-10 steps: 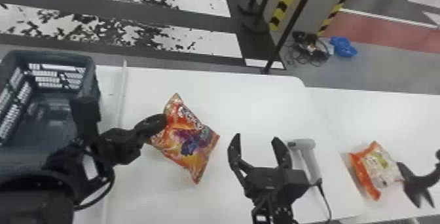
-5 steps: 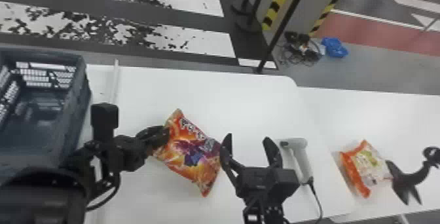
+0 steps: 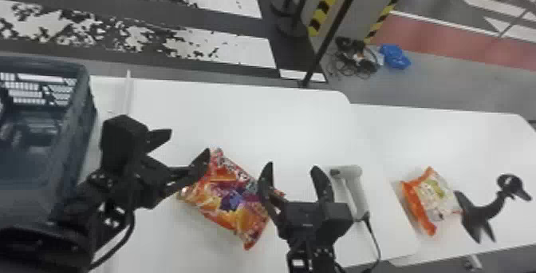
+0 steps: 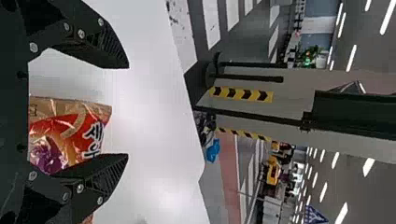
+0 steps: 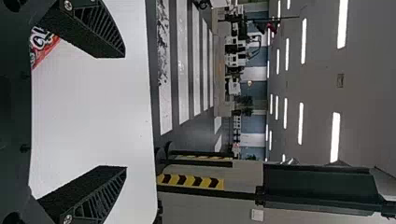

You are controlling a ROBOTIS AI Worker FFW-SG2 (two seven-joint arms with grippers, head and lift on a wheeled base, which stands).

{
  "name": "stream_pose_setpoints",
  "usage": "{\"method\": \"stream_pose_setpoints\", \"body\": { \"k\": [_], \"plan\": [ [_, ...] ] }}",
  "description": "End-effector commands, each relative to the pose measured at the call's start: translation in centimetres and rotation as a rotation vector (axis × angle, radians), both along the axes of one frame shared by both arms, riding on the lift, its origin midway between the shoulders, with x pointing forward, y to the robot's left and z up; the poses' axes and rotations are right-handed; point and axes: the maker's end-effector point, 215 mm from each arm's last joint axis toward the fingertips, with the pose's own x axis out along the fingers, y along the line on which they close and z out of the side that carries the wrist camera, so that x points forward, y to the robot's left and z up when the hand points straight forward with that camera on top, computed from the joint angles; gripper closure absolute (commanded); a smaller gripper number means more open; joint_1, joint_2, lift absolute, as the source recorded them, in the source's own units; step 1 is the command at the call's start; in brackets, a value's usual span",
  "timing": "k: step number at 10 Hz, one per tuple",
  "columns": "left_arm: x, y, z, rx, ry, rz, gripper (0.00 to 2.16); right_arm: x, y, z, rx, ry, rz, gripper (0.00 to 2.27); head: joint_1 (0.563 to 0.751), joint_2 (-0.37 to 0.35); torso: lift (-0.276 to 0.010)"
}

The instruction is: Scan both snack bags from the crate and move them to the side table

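- Snack bags (image 3: pixel 233 206): two; one on white table (image 3: pixel 223 106), second bag (image 3: pixel 438 200) on side table (image 3: pixel 450 136)
- Left gripper (image 3: pixel 189 142), right gripper (image 3: pixel 293 165): both finger pairs spread
- Scanner (image 3: pixel 357 192): one, near right gripper
- Crate (image 3: pixel 75 68): one

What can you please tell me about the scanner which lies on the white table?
The scanner is pale grey and looks like smooth plastic. Its short head has a dark front end pointing left, and a longer handle extends toward the robot. A dark cable leaves the handle's end. It lies on the table, just right of the right hand, not gripped.
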Motion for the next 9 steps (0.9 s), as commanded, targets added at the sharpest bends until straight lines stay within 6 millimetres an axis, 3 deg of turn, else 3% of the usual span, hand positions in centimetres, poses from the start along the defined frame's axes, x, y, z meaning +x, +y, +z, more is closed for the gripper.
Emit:
{"method": "stream_pose_setpoints", "body": {
  "k": [1,2,3,4,6,9],
  "plan": [
    [-0.6,4.7,1.8,0.048,-0.05,0.08,0.07,-0.1,-0.5,-1.0,0.014,0.033,-0.011,0.05,0.695,-0.35,-0.075],
    [-0.7,8.5,2.6,0.074,-0.082,0.139,0.07,-0.2,-0.9,-2.3,0.025,0.088,-0.017,0.05,0.695,-0.318,-0.075],
    [-0.7,12.0,5.8,0.039,-0.198,0.188,0.07,-0.1,-1.5,-3.6,0.023,0.141,-0.025,0.05,0.695,-0.277,-0.075],
    [-1.1,15.0,8.8,-0.019,-0.299,0.227,0.08,0.1,-2.1,-3.7,0.016,0.149,-0.032,0.05,0.695,-0.236,-0.075],
    [-2.3,17.7,11.6,-0.036,-0.405,0.261,0.08,0.0,-3.4,-5.1,0.06,0.224,-0.016,0.05,0.695,-0.182,-0.075],
    [-4.1,19.2,10.6,-0.04,-0.394,0.284,0.08,-1.4,-3.9,-9.3,0.323,0.425,0.074,0.06,0.695,-0.151,-0.075]
  ]
}}
